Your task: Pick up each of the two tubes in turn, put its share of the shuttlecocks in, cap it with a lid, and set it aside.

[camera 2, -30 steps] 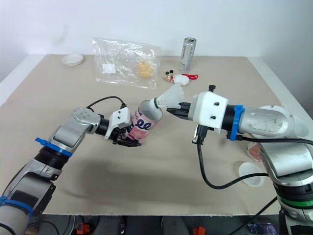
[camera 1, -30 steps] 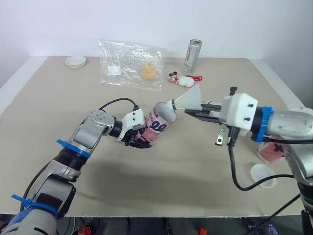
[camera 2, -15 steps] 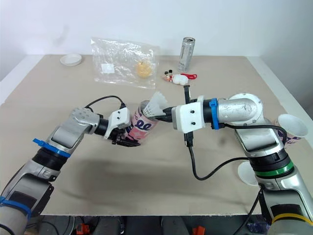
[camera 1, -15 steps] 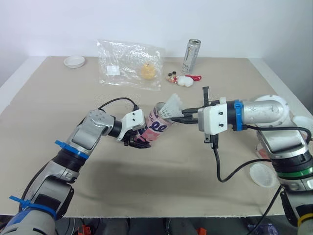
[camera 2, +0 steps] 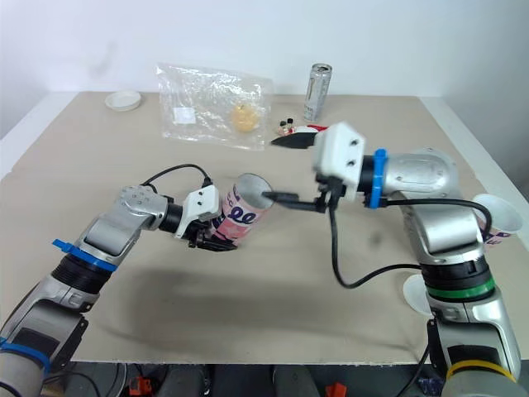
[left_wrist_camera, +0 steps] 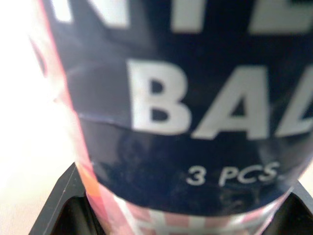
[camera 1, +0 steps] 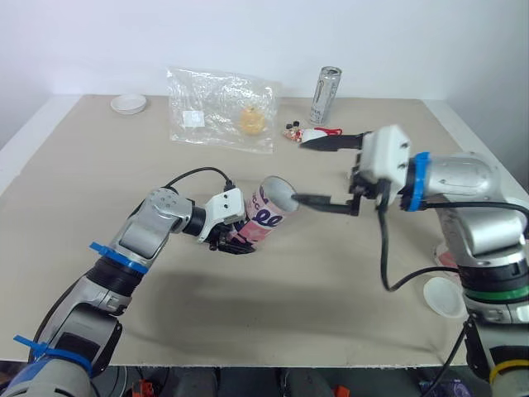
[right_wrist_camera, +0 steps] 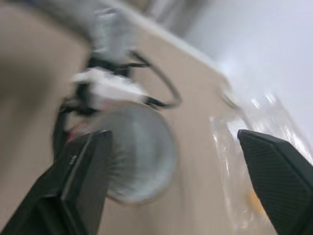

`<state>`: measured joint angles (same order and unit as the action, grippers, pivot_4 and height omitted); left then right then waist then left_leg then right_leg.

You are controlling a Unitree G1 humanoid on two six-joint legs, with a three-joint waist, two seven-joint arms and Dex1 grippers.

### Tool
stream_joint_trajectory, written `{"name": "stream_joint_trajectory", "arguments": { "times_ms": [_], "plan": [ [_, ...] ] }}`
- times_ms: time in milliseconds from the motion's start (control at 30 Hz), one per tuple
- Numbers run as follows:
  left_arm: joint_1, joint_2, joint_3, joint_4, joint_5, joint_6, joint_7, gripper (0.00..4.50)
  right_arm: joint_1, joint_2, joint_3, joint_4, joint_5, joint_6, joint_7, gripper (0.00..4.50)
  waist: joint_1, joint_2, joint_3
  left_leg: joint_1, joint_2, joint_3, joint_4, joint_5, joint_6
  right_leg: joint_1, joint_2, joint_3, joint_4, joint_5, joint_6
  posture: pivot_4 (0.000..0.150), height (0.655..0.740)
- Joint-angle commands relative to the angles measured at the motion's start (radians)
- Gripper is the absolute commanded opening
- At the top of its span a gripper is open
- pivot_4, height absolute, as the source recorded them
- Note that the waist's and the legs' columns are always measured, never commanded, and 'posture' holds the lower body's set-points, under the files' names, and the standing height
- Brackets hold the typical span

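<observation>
1. Shuttlecock has left our right end effector (camera 1: 299,170), which now gapes wide and empty just off the tube (camera 1: 269,213) mouth; we judge it dropped inside.
2. We hold the tube tilted over the bench (camera 1: 331,281), clamped in our left end effector (camera 1: 227,236).
3. We judge another shuttlecock or the lid (camera 1: 444,295) comes next.

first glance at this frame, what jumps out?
Mid-table, the left gripper is clamped on a pink tube, which is tilted with its open mouth toward the right gripper. That gripper's fingers are spread wide just in front of the mouth. Along the far edge sit a clear plastic bag and a can, and a white lid lies near the right front corner.
</observation>
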<state>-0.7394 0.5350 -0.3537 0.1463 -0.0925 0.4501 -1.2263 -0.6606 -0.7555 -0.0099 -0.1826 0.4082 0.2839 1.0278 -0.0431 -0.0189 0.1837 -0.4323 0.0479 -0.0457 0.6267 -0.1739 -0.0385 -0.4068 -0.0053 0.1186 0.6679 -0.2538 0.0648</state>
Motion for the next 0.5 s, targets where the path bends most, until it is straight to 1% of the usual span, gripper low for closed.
{"name": "stream_joint_trajectory", "arguments": {
  "times_ms": [33, 67, 167, 267, 367, 500],
  "plan": [
    [-0.005, 0.013, 0.024, -0.021, -0.01, -0.003, 0.003, 2.9, 0.049, 0.003, -0.103, -0.058, 0.074, 0.109, -0.087, 4.49, -0.001, 0.0, 0.0, 0.0, 0.0, 0.0, 0.0, 0.0, 0.0, 0.0, 0.0, 0.0, 0.0, 0.0, 0.0, 0.15, 0.74],
    [-0.005, 0.015, 0.023, -0.022, -0.01, -0.003, 0.002, 2.9, 0.077, 0.015, -0.13, -0.07, 0.096, 0.141, -0.119, 4.49, -0.002, 0.0, 0.0, 0.0, 0.0, 0.0, 0.0, 0.0, 0.0, 0.0, 0.0, 0.0, 0.0, 0.0, 0.0, 0.15, 0.74],
    [-0.005, 0.018, 0.02, -0.021, -0.009, -0.004, 0.0, 2.9, 0.198, 0.082, -0.235, -0.054, 0.095, 0.285, -0.339, 4.49, -0.002, 0.0, 0.0, 0.001, 0.0, -0.001, -0.001, 0.0, 0.0, 0.0, 0.001, -0.001, 0.001, -0.001, 0.0, 0.15, 0.74],
    [-0.007, 0.016, 0.018, -0.02, -0.009, -0.004, 0.001, 2.9, 0.25, 0.15, -0.267, -0.065, 0.069, 0.352, -0.49, 4.49, -0.003, 0.0, 0.0, 0.0, 0.0, -0.001, -0.001, 0.0, 0.0, 0.0, 0.001, -0.001, 0.001, -0.001, 0.0, 0.15, 0.74],
    [-0.009, 0.013, 0.016, -0.02, -0.009, -0.003, 0.002, 2.9, 0.274, 0.184, -0.255, -0.08, 0.042, 0.382, -0.568, 4.49, -0.007, 0.0, 0.0, 0.001, 0.0, 0.0, -0.001, 0.0, 0.0, -0.001, 0.001, 0.0, 0.002, -0.001, 0.001, 0.15, 0.74],
    [-0.012, 0.009, 0.016, -0.012, -0.008, -0.007, 0.003, 2.9, 0.265, 0.239, -0.247, -0.008, 0.022, 0.373, -0.629, 4.49, -0.006, 0.0, 0.0, 0.001, 0.0, -0.001, -0.001, 0.0, 0.0, -0.001, 0.002, 0.0, 0.002, -0.002, 0.003, 0.15, 0.74]
  ]
}}
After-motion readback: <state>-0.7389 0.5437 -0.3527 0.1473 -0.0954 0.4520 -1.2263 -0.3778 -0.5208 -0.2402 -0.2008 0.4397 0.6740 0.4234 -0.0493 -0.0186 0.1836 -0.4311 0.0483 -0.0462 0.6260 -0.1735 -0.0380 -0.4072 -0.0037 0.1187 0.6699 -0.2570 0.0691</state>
